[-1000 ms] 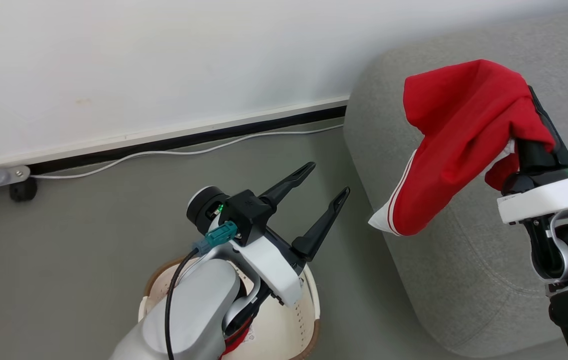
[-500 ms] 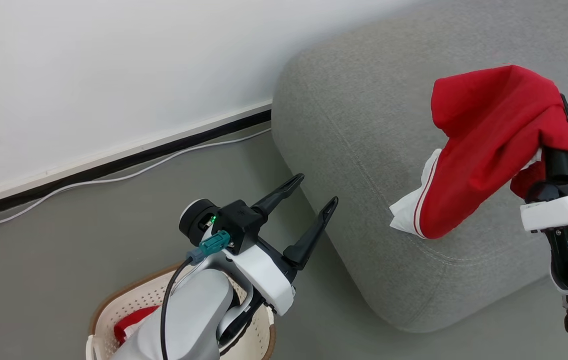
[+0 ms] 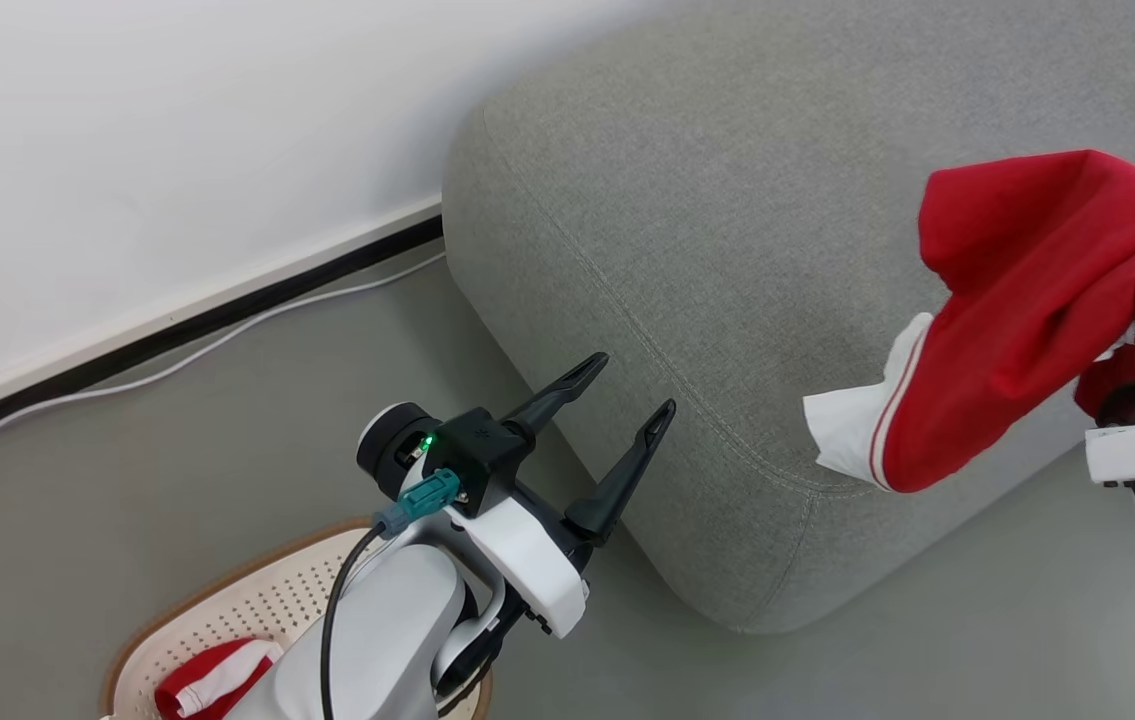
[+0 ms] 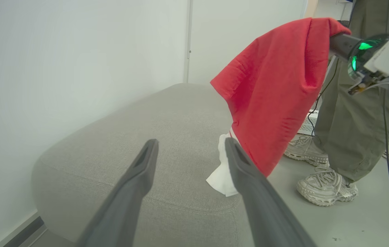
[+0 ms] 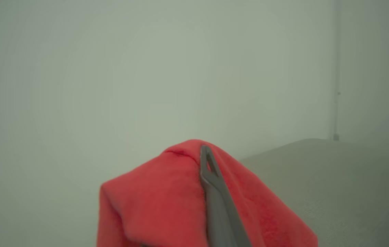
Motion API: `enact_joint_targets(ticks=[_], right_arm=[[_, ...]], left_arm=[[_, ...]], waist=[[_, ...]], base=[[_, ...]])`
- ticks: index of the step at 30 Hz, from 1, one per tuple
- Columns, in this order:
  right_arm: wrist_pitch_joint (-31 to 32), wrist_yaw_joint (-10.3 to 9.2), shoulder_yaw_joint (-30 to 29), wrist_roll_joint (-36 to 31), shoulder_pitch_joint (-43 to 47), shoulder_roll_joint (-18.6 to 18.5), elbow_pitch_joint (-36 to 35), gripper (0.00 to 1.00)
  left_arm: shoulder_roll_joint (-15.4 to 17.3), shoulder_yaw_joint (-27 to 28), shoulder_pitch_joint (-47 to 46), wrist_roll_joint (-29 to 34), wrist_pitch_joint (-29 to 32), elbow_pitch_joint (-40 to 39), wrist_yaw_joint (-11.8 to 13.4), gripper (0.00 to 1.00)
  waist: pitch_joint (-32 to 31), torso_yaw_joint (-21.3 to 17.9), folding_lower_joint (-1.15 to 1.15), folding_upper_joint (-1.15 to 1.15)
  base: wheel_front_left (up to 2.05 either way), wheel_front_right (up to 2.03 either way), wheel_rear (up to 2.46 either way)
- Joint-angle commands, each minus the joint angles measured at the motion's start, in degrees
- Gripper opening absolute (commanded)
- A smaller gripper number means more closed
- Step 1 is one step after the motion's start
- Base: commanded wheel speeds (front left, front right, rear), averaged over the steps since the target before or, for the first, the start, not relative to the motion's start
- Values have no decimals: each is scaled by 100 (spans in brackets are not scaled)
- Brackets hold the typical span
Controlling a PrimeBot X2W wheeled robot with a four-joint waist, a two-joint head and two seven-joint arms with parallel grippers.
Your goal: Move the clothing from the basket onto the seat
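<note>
My right gripper [image 5: 205,161] pinches the red garment [image 3: 1017,330], which drapes over its fingers; sofa [image 3: 687,200] below. My left gripper [image 3: 632,385] gapes wide, empty: sofa corner just ahead, basket [image 3: 267,600] beneath the wrist, person's shoes [image 4: 324,188] beyond.

A: Sofa [image 3: 687,230] — grey woven cloth, matt, slightly rough, stitched seams.
B: Garment [image 3: 1017,330]: soft red cloth, white trim. Basket [image 3: 257,600]: smooth perforated plastic, woven-look rim. Fingers [image 3: 617,480] — matt dark plastic.
</note>
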Motion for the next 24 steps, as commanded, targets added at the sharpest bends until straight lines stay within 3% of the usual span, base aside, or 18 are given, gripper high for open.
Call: enact_joint_targets(ticks=[1, 13, 24], right_arm=[[-35, 21, -8, -54, 0, -89, -240, 0], [-35, 21, -499, -276, -383, 12, -370, 0], [-35, 21, -1178, -695, -1489, -184, -84, 0]], left_arm=[[55, 153, -158, 45, -28, -152, -22, 100], [194, 25, -553, 252, -28, -246, -22, 100], [283, -237, -1295, 398, -28, -252, -22, 100]], waist=[[117, -38, 0, 0], [1049, -98, 0, 0], [2220, 294, 0, 0]], base=[[0, 0, 0], [0, 0, 0], [0, 0, 0]])
